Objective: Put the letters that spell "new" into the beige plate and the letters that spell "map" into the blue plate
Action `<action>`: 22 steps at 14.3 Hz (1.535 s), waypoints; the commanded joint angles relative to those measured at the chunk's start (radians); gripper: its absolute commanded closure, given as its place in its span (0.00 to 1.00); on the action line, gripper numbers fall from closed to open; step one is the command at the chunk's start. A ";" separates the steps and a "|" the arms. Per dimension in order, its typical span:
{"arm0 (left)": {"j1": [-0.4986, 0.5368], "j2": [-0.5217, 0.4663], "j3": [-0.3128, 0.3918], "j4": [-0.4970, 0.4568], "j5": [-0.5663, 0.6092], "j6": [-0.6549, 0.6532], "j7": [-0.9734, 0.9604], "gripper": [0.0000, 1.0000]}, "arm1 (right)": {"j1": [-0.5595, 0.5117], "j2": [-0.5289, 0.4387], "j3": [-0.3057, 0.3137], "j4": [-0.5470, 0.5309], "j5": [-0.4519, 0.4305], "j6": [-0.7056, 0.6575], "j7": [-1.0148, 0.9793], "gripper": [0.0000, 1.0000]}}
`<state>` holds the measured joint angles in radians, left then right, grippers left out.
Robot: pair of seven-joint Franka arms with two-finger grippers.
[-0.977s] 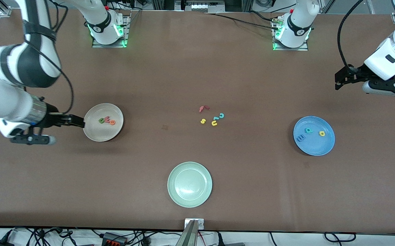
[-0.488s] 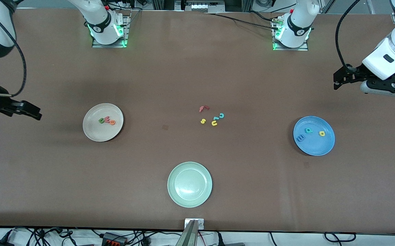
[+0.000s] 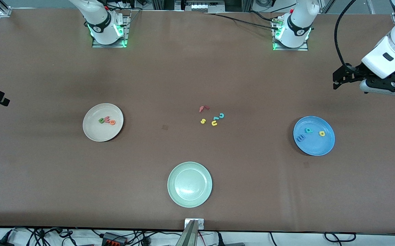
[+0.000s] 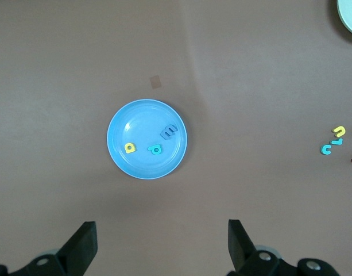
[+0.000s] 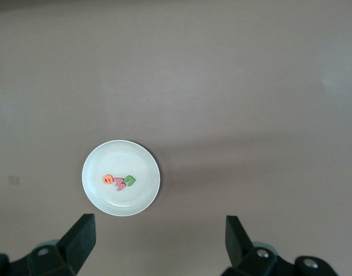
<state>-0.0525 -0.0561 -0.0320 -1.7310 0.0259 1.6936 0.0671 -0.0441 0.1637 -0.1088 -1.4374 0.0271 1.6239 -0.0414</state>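
The round cream-beige plate (image 3: pixel 103 122) lies on the brown surface (image 3: pixel 170 75) toward the right arm's end. In it lie the dark green letter n (image 3: pixel 101 120), the salmon-pink letter w (image 3: pixel 107 119) and the orange letter e (image 3: pixel 112 122), close together near the plate's middle.

The round bright blue plate (image 3: pixel 314 135) lies toward the left arm's end. It holds the dark blue letter m (image 3: pixel 300 138) at 9 o'clock, the teal letter p (image 3: pixel 308 130) near 11 o'clock and the yellow rounded letter a (image 3: pixel 321 133) at 2 o'clock.

Between the two plates lie the red letter f (image 3: pixel 203 108), the yellow letter s (image 3: pixel 203 121), the yellow u-shaped letter (image 3: pixel 214 123) and the teal letter c (image 3: pixel 221 115). The round pale green plate (image 3: pixel 189 184) lies nearer to the front camera.

The left claw (image 4: pixel 158 247) hangs high over the surface beside the blue plate, its fingers spread wide and holding nothing. The right claw (image 5: pixel 158 246) hangs over the surface beside the beige plate, also spread and without any letter.
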 commanded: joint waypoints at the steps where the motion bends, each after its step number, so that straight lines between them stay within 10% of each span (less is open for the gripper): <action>1: -0.001 0.016 0.001 0.033 -0.023 -0.023 -0.003 0.00 | 0.001 -0.004 0.026 0.015 -0.029 -0.021 0.014 0.00; 22: -0.003 0.016 0.001 0.033 -0.023 -0.023 -0.001 0.00 | 0.018 -0.199 0.023 -0.299 -0.072 0.086 0.026 0.00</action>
<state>-0.0527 -0.0558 -0.0320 -1.7305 0.0259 1.6896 0.0670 -0.0225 -0.0012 -0.0893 -1.7004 -0.0280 1.6912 -0.0183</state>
